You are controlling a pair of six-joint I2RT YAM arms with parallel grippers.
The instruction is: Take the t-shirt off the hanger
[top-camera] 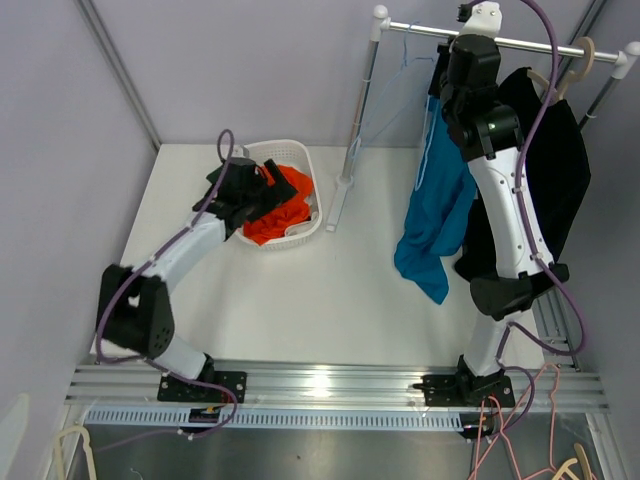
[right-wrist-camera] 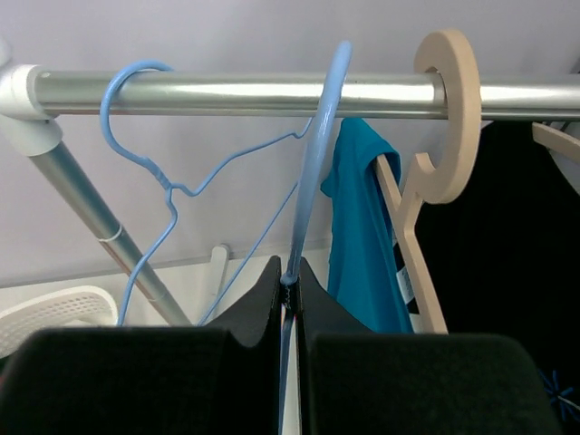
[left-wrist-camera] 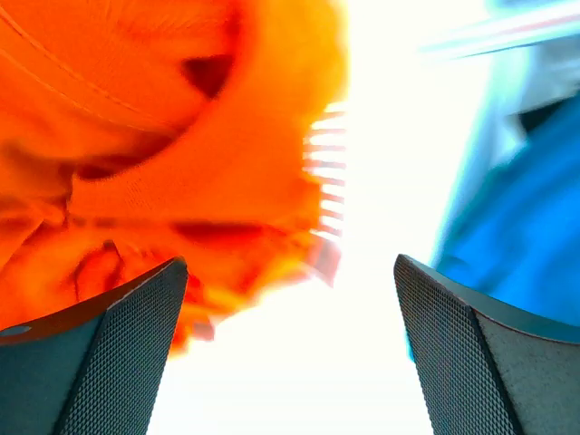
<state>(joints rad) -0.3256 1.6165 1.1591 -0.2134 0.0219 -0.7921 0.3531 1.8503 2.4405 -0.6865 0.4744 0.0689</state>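
Note:
An orange t-shirt (top-camera: 278,215) lies bunched in the white basket (top-camera: 300,155). My left gripper (top-camera: 268,188) hovers just over it, open, and in the left wrist view nothing sits between its fingers (left-wrist-camera: 288,272) while the orange t-shirt (left-wrist-camera: 136,136) lies beyond them. Up at the rail (right-wrist-camera: 227,93), my right gripper (right-wrist-camera: 289,272) is shut on the stem of a blue hanger (right-wrist-camera: 322,136) whose hook is over the rail. In the top view the right gripper (top-camera: 478,20) reaches the rail's middle. A blue t-shirt (top-camera: 435,210) hangs beside it.
A second blue wire hanger (right-wrist-camera: 145,118) hangs bare at the rail's left end. A wooden hanger (right-wrist-camera: 444,118) carries a black garment (top-camera: 555,180) to the right. The rack's upright (top-camera: 360,120) stands beside the basket. Loose hangers (top-camera: 560,465) lie below the front rail.

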